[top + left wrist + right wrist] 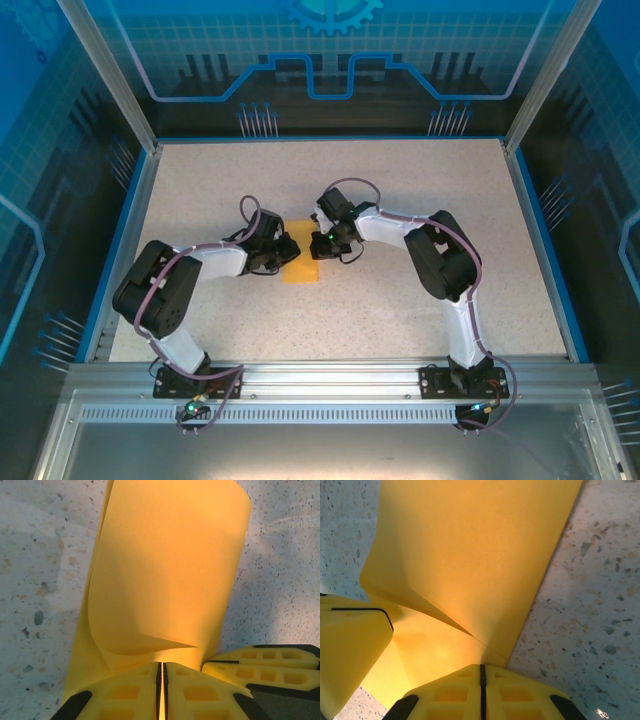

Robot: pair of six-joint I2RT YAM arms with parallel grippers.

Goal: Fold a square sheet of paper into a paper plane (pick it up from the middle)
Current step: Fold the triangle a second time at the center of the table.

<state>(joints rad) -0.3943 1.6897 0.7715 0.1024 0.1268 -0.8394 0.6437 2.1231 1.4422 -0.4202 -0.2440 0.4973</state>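
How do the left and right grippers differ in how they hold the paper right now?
The left gripper reaches the square sheet of paper from its left, the right gripper from its right. Ahead of the left gripper the paper bows in a rounded curl; ahead of the right gripper it shows a sharper crease. The right one is shut on the sheet, the left one still closing on it, side by side.

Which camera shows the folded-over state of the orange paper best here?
Left wrist: the square sheet of paper spans the frame, its upper layer curling over, the left gripper closing on it. Right wrist shows a creased layer in the right gripper; top external shows a small orange patch between the two grippers.
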